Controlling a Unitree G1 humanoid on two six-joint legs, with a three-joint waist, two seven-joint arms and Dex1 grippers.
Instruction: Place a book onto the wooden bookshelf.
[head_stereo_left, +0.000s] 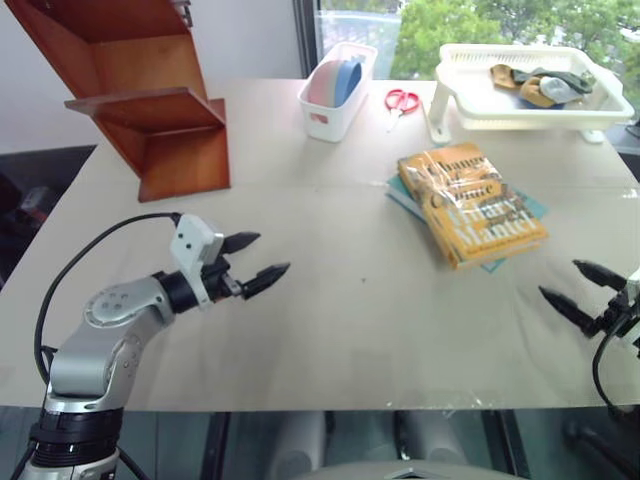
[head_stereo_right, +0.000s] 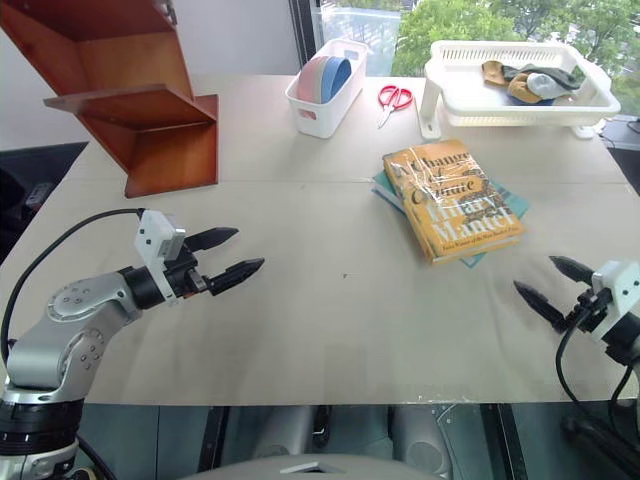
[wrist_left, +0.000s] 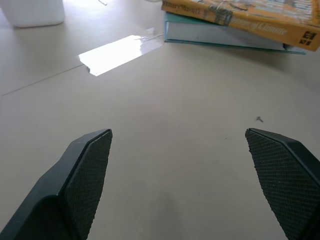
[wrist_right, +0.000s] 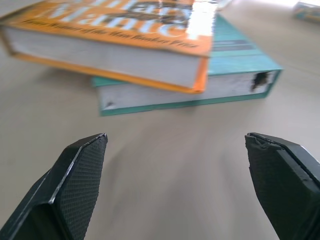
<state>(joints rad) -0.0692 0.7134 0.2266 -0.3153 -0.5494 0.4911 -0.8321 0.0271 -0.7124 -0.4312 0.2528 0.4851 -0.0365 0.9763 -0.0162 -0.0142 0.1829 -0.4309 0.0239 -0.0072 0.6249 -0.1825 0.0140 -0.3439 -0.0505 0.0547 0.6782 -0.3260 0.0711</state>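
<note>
the book (head_stereo_right: 452, 201) is showing a thick, glossy yellow-orange cover with white lettering, and it is lying flat on top of a thinner teal book (wrist_right: 240, 75) on the table (head_stereo_right: 340, 300). the shelf (head_stereo_right: 130, 100) is standing at the table's far left corner, well apart from the books. the left gripper (head_stereo_right: 227, 256) is hovering over the table to the left of the book, well apart, jaws spread wide and holding nothing. the right gripper (head_stereo_right: 553, 287) is hanging near the book's near edge, also wide open and empty.

My table (head_stereo_left: 330, 300) is beige; on it stand the wooden bookshelf (head_stereo_left: 150, 110), a white bin (head_stereo_left: 335, 95), red scissors (head_stereo_left: 402, 100), a white tray (head_stereo_left: 520, 110); a teal book (head_stereo_left: 505, 235) lies flat.
</note>
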